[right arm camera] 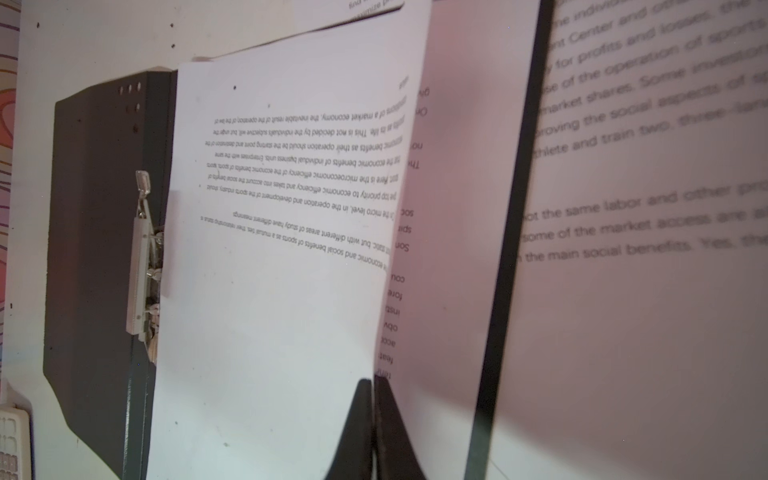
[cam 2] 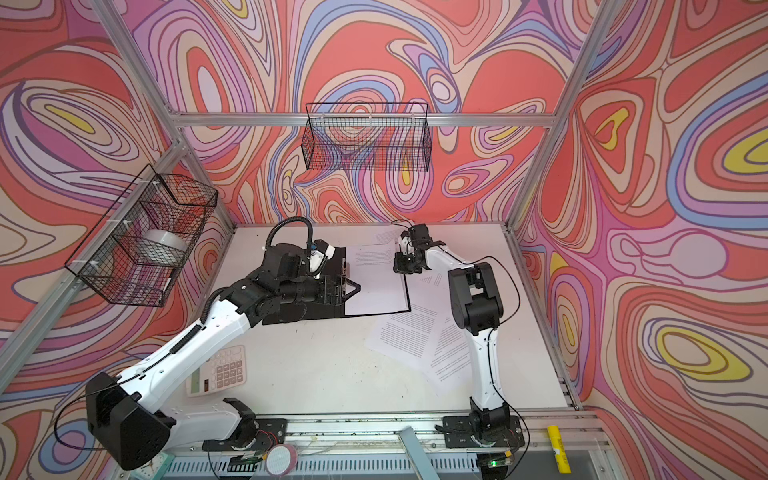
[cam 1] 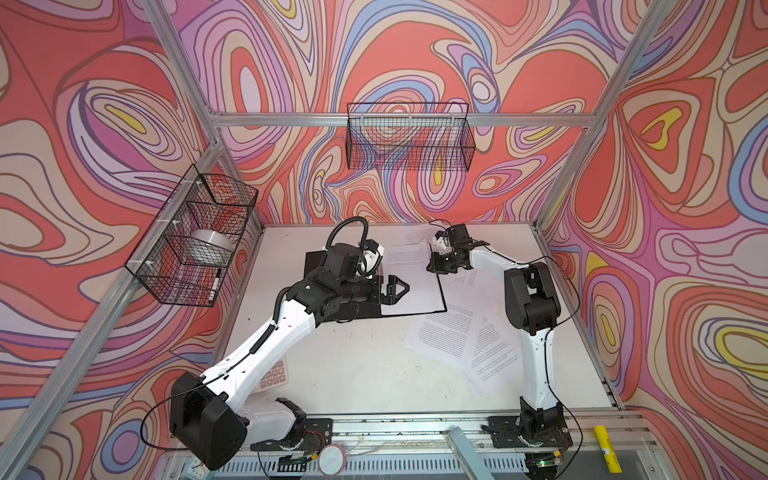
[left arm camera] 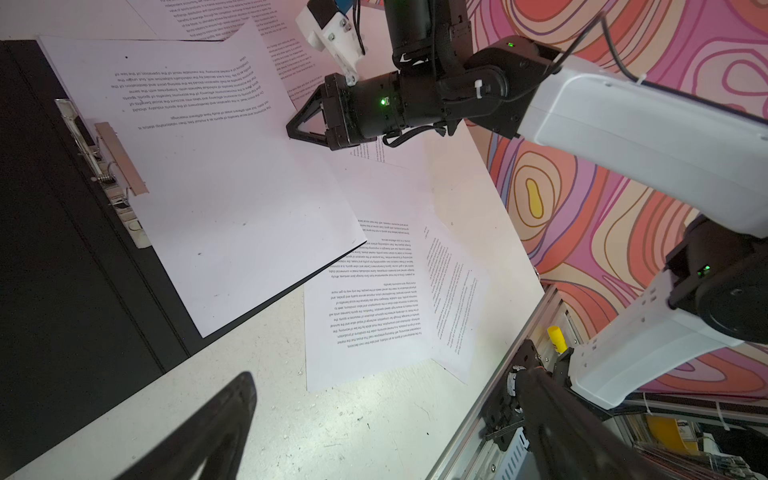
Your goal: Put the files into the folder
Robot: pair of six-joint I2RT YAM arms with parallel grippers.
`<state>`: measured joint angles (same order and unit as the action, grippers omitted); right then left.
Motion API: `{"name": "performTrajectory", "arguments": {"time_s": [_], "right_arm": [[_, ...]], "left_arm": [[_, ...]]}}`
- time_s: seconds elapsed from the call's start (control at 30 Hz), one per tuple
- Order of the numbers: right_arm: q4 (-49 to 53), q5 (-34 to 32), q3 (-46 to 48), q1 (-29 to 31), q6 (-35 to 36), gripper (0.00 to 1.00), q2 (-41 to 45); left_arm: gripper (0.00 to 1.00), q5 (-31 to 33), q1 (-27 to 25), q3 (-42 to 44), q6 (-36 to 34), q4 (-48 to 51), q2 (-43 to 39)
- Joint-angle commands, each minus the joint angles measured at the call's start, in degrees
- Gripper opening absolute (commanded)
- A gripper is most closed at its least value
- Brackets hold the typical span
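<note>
Folder is lying open, black inside up, at the rear-centre of the surface. R claw is pinching shut on the edge of a sheet that is lying on the folder's right half, beside the clip. L claw is hovering wide open over the folder's middle. Other files are lying loose on the surface just right of the folder

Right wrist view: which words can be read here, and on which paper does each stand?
"the micro level, in the operation and development": upside down, on the top sheet pinched by the right gripper.
"the main social benefits. Yes, the": on the loose sheet outside the folder.
"market shares. Some": same loose sheet.
Calculator keys: too blurred.
</note>
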<state>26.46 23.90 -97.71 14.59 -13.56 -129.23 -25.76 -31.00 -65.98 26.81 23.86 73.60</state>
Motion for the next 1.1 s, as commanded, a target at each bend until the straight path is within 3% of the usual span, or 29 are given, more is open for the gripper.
{"name": "performTrajectory", "arguments": {"time_s": [0.0, 0.43, 0.73, 0.9, 1.07], "right_arm": [[-0.71, 1.06, -1.86, 0.16, -0.57, 0.0, -1.49], [-0.71, 1.32, -2.8, 0.26, -1.11, 0.0, -2.52], [-0.3, -0.53, -2.31, 0.27, -1.84, 0.16, -1.77], [0.3, -3.55, -2.19, 0.28, -3.28, 0.41, -0.44], [2.38, -8.27, -2.57, 0.21, -4.57, 0.8, 0.77]], "left_arm": [[1.0, -0.9, 0.59, 0.55, 0.31, -1.18, 0.31], [1.0, -1.48, 0.86, 0.67, 0.6, -1.53, 0.49], [1.0, -1.88, 1.21, 0.76, 1.27, -1.77, 0.66], [1.0, -0.87, 1.29, 0.48, 1.49, -1.02, 0.75], [1.0, -1.07, 1.3, 0.47, 1.57, -1.05, 0.51]]}}
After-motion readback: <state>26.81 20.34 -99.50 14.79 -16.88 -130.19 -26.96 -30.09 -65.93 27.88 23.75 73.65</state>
